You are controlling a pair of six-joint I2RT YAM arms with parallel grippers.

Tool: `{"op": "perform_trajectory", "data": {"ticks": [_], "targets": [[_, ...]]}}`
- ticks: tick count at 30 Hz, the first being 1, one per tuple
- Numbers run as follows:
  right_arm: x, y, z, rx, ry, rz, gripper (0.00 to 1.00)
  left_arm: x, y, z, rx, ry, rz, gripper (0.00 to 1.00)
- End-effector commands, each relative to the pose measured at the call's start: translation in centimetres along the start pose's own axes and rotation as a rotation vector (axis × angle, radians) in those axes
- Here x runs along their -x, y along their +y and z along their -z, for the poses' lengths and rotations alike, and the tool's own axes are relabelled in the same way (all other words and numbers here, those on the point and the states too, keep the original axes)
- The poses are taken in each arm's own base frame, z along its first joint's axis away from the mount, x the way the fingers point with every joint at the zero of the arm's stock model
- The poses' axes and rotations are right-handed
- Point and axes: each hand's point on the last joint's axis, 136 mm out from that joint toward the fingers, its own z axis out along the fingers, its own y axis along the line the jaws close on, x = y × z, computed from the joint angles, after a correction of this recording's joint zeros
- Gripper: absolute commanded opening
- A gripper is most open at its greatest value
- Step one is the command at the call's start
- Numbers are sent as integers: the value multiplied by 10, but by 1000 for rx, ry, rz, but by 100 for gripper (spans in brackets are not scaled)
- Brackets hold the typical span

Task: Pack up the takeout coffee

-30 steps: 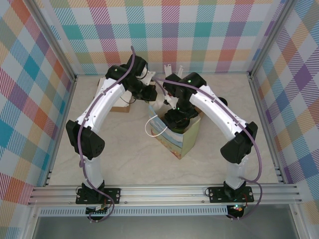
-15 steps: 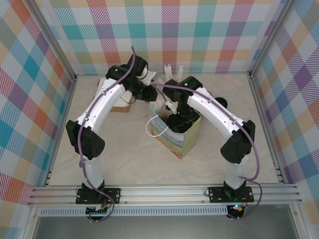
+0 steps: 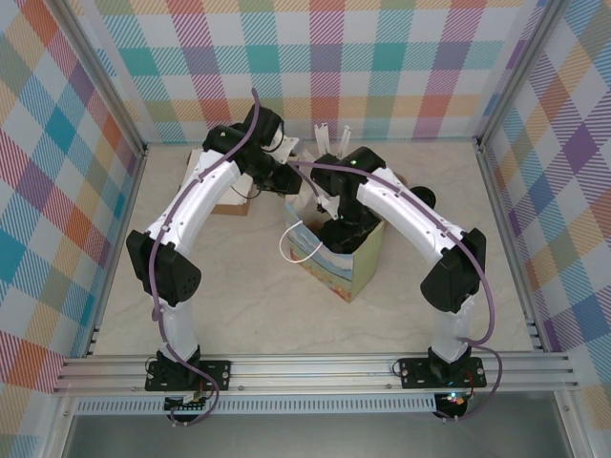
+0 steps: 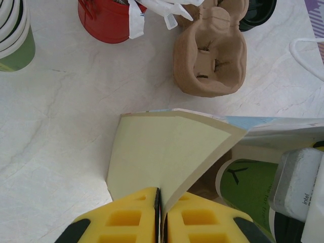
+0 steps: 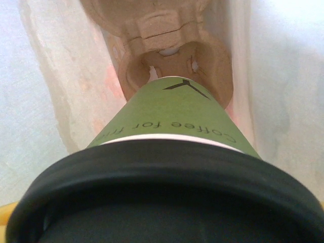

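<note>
Lowered deeper, takeout coffee [image 5: 167,116] nears paper bag [image 4: 162,147] walls.

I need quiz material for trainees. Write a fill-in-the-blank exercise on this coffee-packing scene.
1. The left gripper is ____ on the rim of the paper bag.
2. The right gripper holds the coffee cup, which has a ____ lid, inside the bag.
3. On the table, near the cardboard cup tray, stands a ____ cup of white sticks.

Missing words: shut; black; red.
</note>
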Motion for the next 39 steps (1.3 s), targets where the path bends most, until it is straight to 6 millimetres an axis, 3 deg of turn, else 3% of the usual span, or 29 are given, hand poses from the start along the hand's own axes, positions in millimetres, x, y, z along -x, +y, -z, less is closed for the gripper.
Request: {"op": "perform_trajectory", "data": {"ticks": [1,39], "targets": [[-9,0,-8,-6,63,20,84,-1,-3,0,-1,14,0,12],[5,-15,-50,-96,37,90,85,-3,3,-7,22,34,5,14]]}}
